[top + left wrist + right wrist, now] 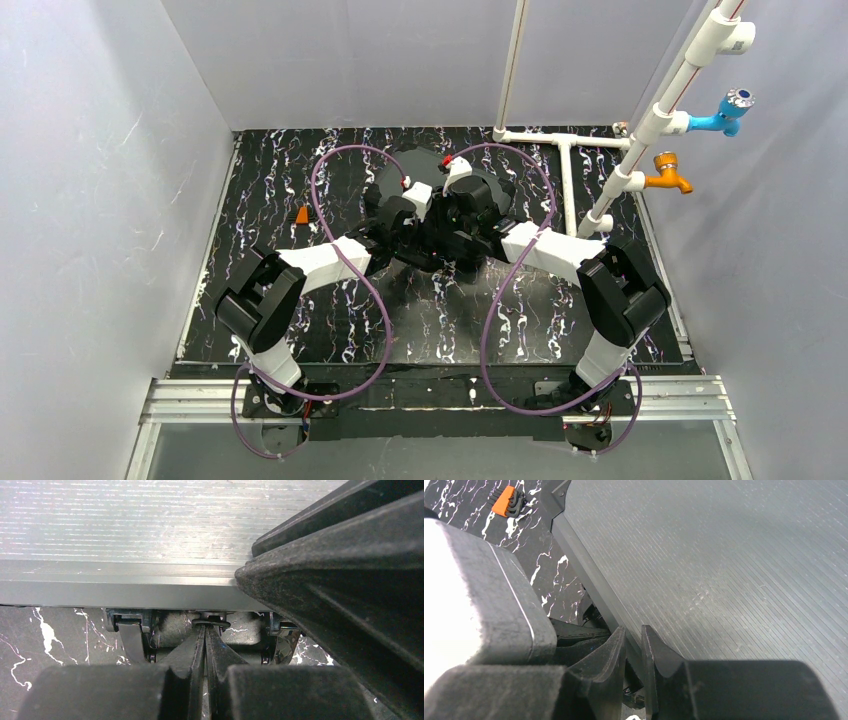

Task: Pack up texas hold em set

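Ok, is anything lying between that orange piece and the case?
No. In the right wrist view only bare marbled table shows between the orange piece and the case at its corner.

black tabletop with white marble veining (pixel 330 320) as landmark. plain pale grey walls (pixel 90 200) close it in on left, back and right. white plastic pipe frame (pixel 567 165) stands at its far right corner, slanted post carrying bright blue tap (pixel 728 112) above orange tap (pixel 668 176). small orange piece (pixel 302 215) lies on its left part. silver aluminium rail (pixel 680 395) runs along its near edge. light even, soft.
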Tool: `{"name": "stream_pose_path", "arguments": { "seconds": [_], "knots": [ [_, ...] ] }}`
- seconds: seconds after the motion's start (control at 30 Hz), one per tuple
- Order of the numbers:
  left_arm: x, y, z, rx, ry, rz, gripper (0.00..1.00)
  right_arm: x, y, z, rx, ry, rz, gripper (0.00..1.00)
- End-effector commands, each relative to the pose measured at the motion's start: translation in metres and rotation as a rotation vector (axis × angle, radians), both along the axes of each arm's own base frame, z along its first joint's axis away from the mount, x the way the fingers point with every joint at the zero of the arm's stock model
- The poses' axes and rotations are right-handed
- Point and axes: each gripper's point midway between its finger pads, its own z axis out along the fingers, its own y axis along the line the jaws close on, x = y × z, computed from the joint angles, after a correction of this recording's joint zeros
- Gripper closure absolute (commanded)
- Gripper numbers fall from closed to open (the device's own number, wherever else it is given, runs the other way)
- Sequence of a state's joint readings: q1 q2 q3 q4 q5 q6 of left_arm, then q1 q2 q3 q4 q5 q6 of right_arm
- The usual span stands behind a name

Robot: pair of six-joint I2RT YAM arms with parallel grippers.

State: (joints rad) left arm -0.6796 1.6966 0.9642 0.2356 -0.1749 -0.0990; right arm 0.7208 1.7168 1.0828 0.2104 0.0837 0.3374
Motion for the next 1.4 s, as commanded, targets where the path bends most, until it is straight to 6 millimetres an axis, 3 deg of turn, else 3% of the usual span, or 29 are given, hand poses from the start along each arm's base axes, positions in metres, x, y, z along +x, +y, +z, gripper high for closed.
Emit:
{"name": "stream_pose_path", "arguments": {
  "seconds": [0.0,0.23,0.63,0.73,0.97,1.17,1.37],
  "knots": [
    [0.046,-0.033,0.110,-0.223,-0.291,0.011,1.00,-0.070,-0.047,-0.116,-0.291,0.348,0.039,0.74],
    [0.046,-0.035,0.127,-0.279,-0.313,0.022,1.00,-0.070,-0.049,-0.115,-0.295,0.346,0.034,0.74],
    [0.035,-0.017,0.153,-0.415,-0.394,0.088,1.00,-0.069,-0.052,-0.109,-0.304,0.336,0.021,0.74],
    [0.034,-0.017,0.152,-0.421,-0.394,0.084,1.00,-0.067,-0.053,-0.105,-0.304,0.326,0.014,0.74],
    [0.020,0.006,0.131,-0.403,-0.366,0.152,1.00,-0.063,-0.052,-0.097,-0.302,0.315,0.004,0.74],
    [-0.002,0.030,0.096,-0.384,-0.306,0.213,1.00,-0.058,-0.050,-0.085,-0.298,0.298,-0.006,0.74],
    [-0.014,0.038,0.067,-0.393,-0.235,0.255,1.00,-0.053,-0.047,-0.073,-0.284,0.285,-0.012,0.74]
  ]
}}
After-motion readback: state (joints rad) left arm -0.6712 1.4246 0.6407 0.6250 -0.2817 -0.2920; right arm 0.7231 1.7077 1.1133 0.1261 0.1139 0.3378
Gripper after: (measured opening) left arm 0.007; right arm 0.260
